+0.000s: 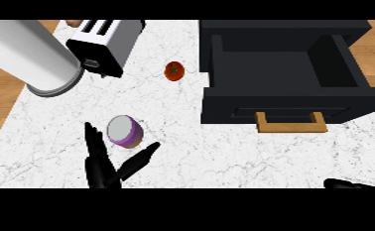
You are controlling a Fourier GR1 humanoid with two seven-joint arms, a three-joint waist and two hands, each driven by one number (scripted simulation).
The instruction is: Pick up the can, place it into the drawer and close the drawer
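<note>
Head view: the left hand [102, 171] holds its fingers [93, 143] and thumb apart, flanking the purple can [124, 131] on the tabletop [219, 155], not yet clamped. The can is probably light, rigid and slick-sided, so grasp its round wall. The open black drawer [282, 108] lies well to the right. The right hand [350, 184] barely shows, and I cannot tell its state.

no text, label or number can be read on anything here.
</note>
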